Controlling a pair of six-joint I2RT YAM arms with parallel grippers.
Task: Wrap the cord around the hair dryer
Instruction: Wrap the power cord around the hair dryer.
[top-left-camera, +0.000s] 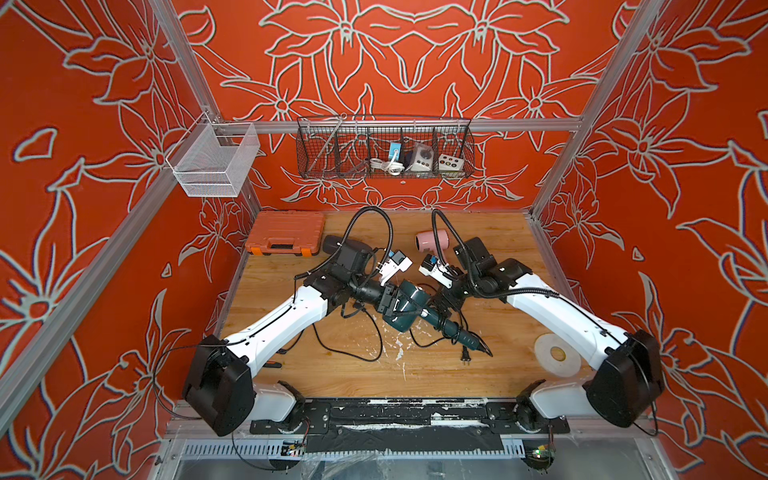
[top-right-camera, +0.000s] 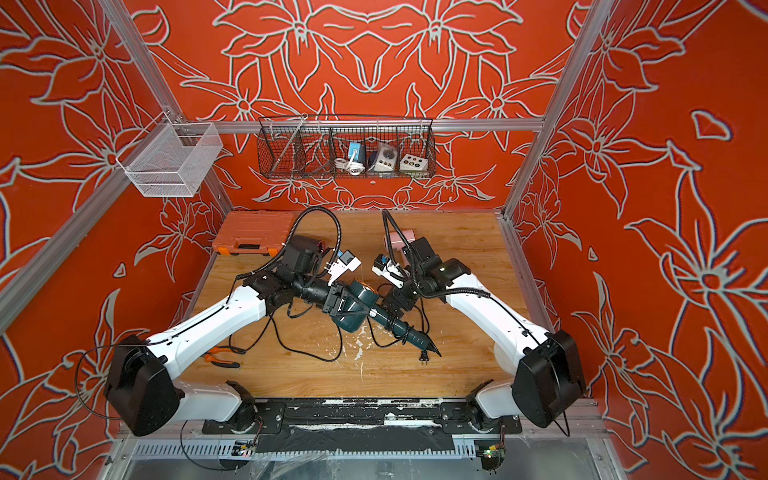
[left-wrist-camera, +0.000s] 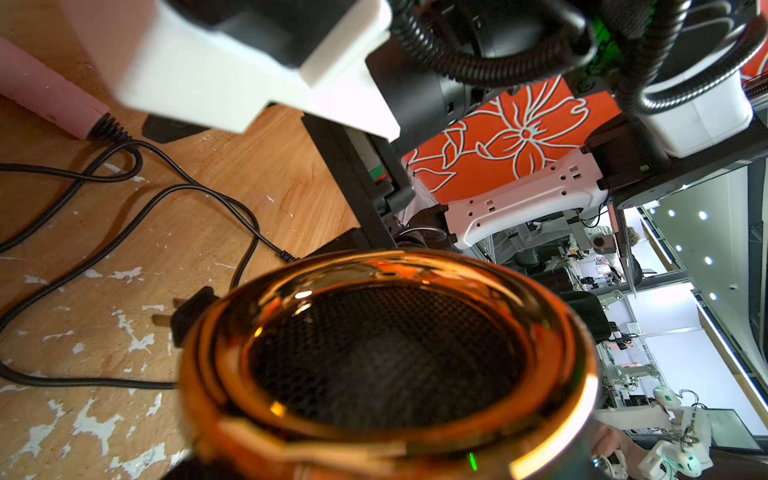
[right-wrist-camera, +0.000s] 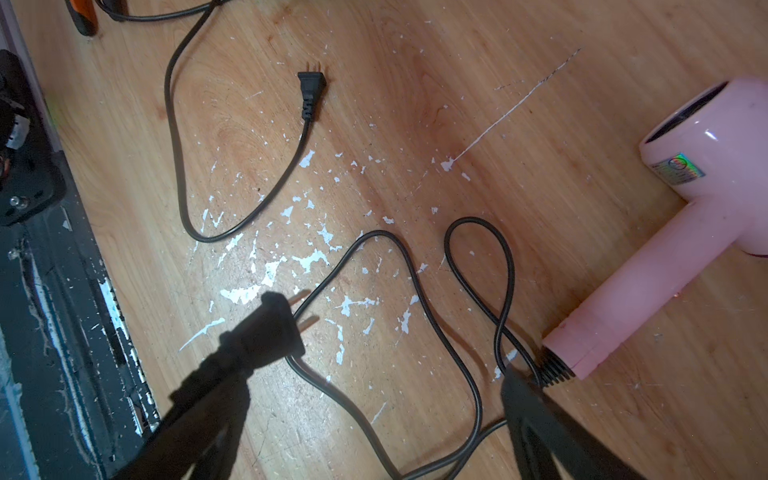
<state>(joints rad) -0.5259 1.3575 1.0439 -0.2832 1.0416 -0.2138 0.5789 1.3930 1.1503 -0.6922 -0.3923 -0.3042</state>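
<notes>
Near the centre of both top views, the left claw (top-left-camera: 388, 298) is clamped on the barrel of the teal hair dryer (top-left-camera: 415, 297) over the worktop (top-left-camera: 457, 382). Its cord (top-left-camera: 380, 340) is already wound in several turns round the handle, so the wrapping looks well along. The right claw (right-wrist-camera: 370, 361) is spread wide and holds nothing; a plug (right-wrist-camera: 272, 326) sits against one finger. The next move probably calls for taking the right cord, not the pink dryer's (right-wrist-camera: 706, 208), and leading it further round the handle.

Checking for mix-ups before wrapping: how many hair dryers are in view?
2. The teal hair dryer is in the left tool mid-table; the pink hair dryer lies farther back.
</notes>
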